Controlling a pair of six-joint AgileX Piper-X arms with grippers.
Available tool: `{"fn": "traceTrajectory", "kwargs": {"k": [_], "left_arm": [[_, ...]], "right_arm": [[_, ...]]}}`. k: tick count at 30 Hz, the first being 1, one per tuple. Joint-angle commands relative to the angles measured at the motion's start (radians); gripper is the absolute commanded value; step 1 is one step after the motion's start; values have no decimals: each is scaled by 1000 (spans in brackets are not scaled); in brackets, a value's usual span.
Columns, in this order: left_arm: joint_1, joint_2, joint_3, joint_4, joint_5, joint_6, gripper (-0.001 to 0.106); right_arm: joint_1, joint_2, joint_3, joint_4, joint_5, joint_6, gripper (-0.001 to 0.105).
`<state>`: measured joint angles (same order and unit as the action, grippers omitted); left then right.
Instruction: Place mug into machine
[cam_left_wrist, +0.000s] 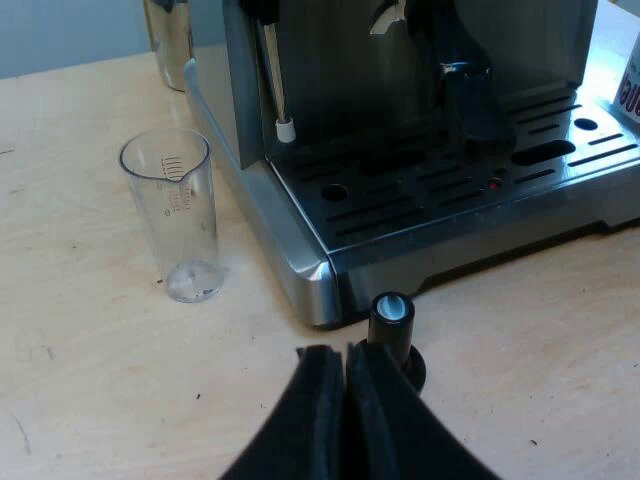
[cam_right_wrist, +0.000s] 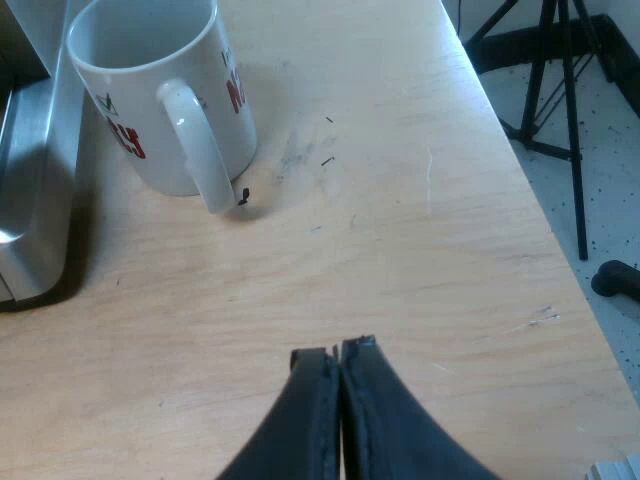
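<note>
Beside machine (cam_right_wrist: 30, 200), upright white mug (cam_right_wrist: 150, 95), red-lettered

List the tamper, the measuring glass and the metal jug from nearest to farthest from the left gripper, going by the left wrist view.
1. Tamper: right beside the left gripper, at the machine front corner.
2. Measuring glass: upright on the table, alongside the machine.
3. Metal jug: farthest, beyond the glass.
</note>
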<state>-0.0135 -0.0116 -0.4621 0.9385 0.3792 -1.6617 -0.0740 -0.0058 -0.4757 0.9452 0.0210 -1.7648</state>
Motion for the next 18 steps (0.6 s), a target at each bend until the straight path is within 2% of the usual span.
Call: {"fn": "traceTrajectory", "kwargs": {"k": [1,11,15,18], "left_arm": [[-5,-40,-8,0,-9,3,0],[-5,-40,-8,0,-9,3,3],[-5,-40,-8,0,-9,3,12],[-5,-40,-8,0,-9,3,33]], "right_arm": [[-2,-46,-5,-6,3,-3,0],[-2,-46,-5,-6,3,-3,0],[-2,-46,-5,-6,3,-3,0],[-2,-46,-5,-6,3,-5,0]]}}
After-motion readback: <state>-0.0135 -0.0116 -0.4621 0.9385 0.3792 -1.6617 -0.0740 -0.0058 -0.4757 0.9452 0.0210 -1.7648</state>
